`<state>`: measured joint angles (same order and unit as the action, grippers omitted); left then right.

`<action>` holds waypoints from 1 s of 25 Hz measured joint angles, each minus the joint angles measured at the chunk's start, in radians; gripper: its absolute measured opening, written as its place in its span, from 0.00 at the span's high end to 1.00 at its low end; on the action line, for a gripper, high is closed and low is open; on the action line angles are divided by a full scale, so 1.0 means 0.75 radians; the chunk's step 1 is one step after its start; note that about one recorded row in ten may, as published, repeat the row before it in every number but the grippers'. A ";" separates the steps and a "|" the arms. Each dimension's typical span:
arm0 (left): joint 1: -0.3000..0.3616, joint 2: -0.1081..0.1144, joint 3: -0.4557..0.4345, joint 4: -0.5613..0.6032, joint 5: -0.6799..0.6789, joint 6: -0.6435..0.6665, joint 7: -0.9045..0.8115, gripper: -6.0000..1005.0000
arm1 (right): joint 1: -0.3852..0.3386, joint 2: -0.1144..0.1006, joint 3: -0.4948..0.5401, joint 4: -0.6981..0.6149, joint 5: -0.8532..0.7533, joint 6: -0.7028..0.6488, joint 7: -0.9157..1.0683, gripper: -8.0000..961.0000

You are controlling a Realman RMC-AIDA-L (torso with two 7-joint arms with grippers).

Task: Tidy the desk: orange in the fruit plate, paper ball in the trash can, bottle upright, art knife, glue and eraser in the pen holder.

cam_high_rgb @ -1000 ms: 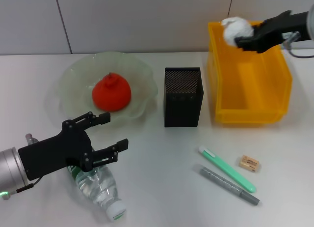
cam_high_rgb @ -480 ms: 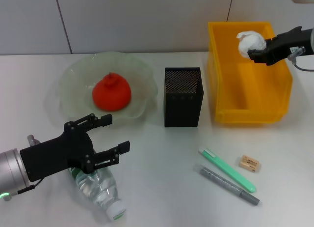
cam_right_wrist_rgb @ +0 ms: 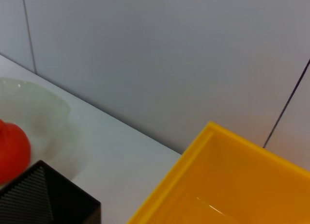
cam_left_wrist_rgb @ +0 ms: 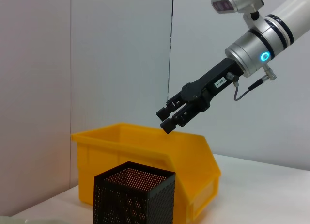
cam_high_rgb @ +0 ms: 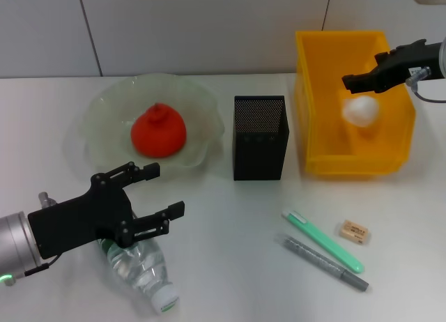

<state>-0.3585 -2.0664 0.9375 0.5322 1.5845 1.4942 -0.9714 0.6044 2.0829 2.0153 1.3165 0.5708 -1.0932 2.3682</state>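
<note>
Nearest, at 7 o'clock, the bottle (cam_high_rgb: 141, 270) lies on its side under the left gripper (cam_high_rgb: 155, 192), whose fingers are spread apart with nothing between them. Clear plastic, probably light, smooth and crushable, so take it across the mid-body with modest squeeze, not at the cap (cam_high_rgb: 164, 299). Mid-field: green art knife (cam_high_rgb: 323, 240), grey glue (cam_high_rgb: 325, 263) and eraser (cam_high_rgb: 354, 231) at 5 o'clock, orange (cam_high_rgb: 159, 132) in the fruit plate (cam_high_rgb: 97, 106) at 10; farthest, at 2 o'clock, the right gripper (cam_high_rgb: 353, 81) hangs parted and empty above the paper ball (cam_high_rgb: 360, 111) inside the yellow trash can (cam_high_rgb: 351, 164).
</note>
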 joint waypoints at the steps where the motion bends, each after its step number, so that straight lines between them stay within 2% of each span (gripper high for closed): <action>1: 0.003 0.000 0.000 0.000 0.000 0.002 0.003 0.19 | -0.003 -0.001 0.000 0.002 0.013 -0.001 0.000 0.32; 3: 0.004 0.000 0.000 0.000 0.000 0.005 0.003 0.19 | -0.017 -0.003 0.001 0.018 0.059 -0.003 -0.003 0.23; 6: 0.006 0.000 0.000 0.000 0.000 0.015 0.006 0.19 | -0.063 -0.005 0.002 0.068 0.179 -0.003 -0.045 0.23; 7: 0.008 0.000 0.000 0.000 0.000 0.021 0.009 0.19 | -0.115 -0.005 0.001 0.110 0.324 -0.010 -0.119 0.23; 9: 0.010 0.000 -0.001 0.000 0.000 0.024 0.010 0.19 | -0.143 -0.006 0.003 0.127 0.405 -0.024 -0.168 0.23; 15: 0.019 0.009 0.015 0.022 0.005 0.081 0.010 0.19 | -0.327 -0.003 0.013 0.165 0.873 -0.200 -0.529 0.23; 17: 0.022 0.014 0.020 0.050 0.046 0.100 0.003 0.19 | -0.410 -0.001 0.008 0.128 1.037 -0.313 -0.692 0.23; 20: 0.022 0.014 0.020 0.072 0.082 0.103 0.000 0.19 | -0.462 0.000 0.002 0.062 1.125 -0.392 -0.825 0.23; 25: 0.022 0.011 0.020 0.148 0.165 0.114 -0.022 0.19 | -0.514 -0.003 0.001 -0.157 1.167 -0.570 -1.073 0.23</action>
<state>-0.3421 -2.0584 0.9524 0.6433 1.7083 1.5799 -0.9883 0.2188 2.0808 2.0162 1.1985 1.4458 -1.5207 1.5638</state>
